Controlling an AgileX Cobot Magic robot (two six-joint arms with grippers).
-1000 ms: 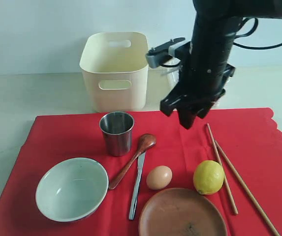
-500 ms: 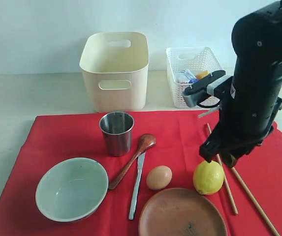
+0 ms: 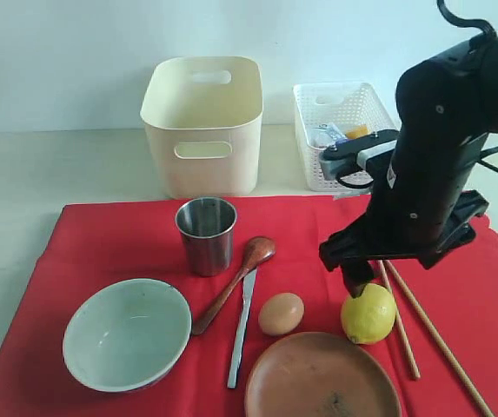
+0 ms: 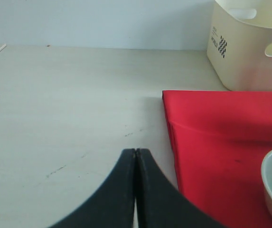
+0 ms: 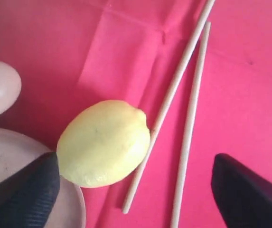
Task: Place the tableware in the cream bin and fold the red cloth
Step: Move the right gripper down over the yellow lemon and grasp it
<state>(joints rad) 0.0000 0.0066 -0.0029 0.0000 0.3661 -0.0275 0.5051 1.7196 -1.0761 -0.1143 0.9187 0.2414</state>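
The red cloth point(image 3: 127, 243) lies flat under the steel cup point(image 3: 206, 233), pale bowl point(image 3: 127, 333), wooden spoon point(image 3: 235, 282), knife point(image 3: 242, 326), brown plate point(image 3: 318, 378) and chopsticks point(image 3: 422, 334). The cream bin point(image 3: 202, 122) stands behind the cloth. My right gripper point(image 3: 359, 280) hangs open just above the lemon point(image 3: 368, 313). In the right wrist view the gripper point(image 5: 133, 171) straddles the lemon point(image 5: 102, 142) and both chopsticks point(image 5: 190, 118), holding nothing. My left gripper point(image 4: 136, 153) is shut and empty over bare table beside the cloth's corner point(image 4: 211, 133).
An egg point(image 3: 281, 313) lies between the knife and the lemon. A white lattice basket point(image 3: 340, 130) with small packets stands right of the bin. Pale tabletop point(image 3: 23, 174) surrounds the cloth, whose scalloped right edge point(image 3: 496, 230) nears the view's border.
My right arm swung to the right and down over the lemon, uncovering the basket. Its jaws have spread wider. The left gripper stayed put.
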